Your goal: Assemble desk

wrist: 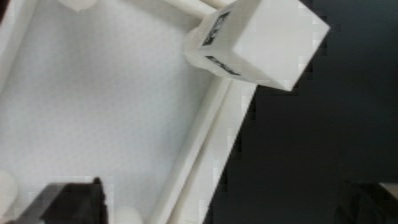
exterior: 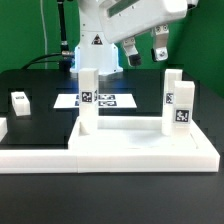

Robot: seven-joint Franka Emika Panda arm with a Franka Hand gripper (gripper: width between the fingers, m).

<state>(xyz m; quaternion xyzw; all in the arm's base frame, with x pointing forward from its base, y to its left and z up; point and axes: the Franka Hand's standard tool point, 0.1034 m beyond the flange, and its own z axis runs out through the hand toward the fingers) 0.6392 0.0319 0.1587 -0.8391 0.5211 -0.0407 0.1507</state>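
The arm (exterior: 110, 25) descends from the top of the exterior view. The gripper (exterior: 145, 52) hangs tilted toward that view's right, fingers (exterior: 160, 55) pointing downward, jaws spread wide, holding nothing.

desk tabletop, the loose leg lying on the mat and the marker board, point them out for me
desk tabletop (exterior: 140, 150): exterior view, on the flat front rim.
loose leg (exterior: 20, 101): exterior view, on its upper white face, at the exterior view's left.
marker board (exterior: 112, 100): exterior view, on the tag sheet behind the tabletop.
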